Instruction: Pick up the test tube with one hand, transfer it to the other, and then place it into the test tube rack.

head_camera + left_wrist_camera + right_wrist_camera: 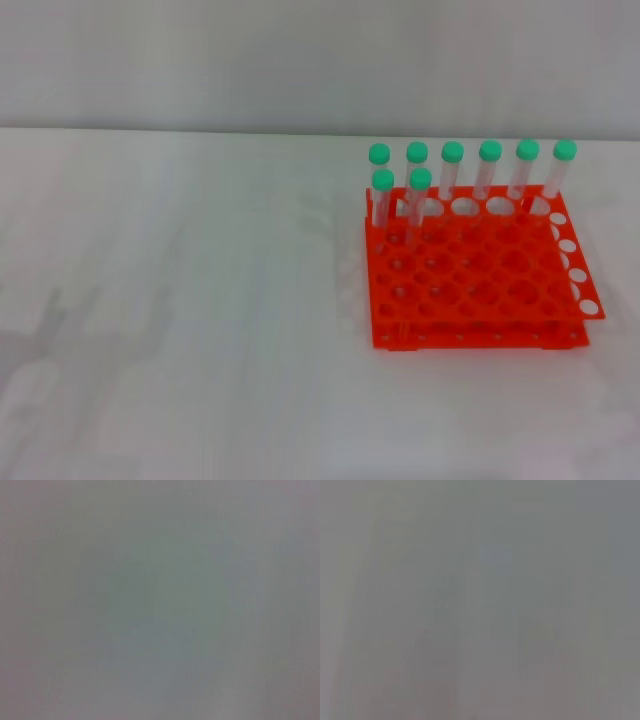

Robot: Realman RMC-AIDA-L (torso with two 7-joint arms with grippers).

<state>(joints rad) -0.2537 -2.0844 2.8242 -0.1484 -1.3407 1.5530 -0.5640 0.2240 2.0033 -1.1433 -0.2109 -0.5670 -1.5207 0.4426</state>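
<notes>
rack (470, 285): right of centre frame, on table (180, 300)
tubes (452, 170): eight standing in rack
grippers: none visible, grip unknown
progress: nothing left visible to place

No text, label, brand, number or sign can be read anywhere: the orange rack (475, 285) and the green-capped tubes (452, 168) standing in it bear no legible marking, and both wrist views show only a featureless grey blur.

Bright orange plastic test tube rack (470, 285), clear plastic tubes (484, 175) with green caps, matt white table (180, 300)
</notes>
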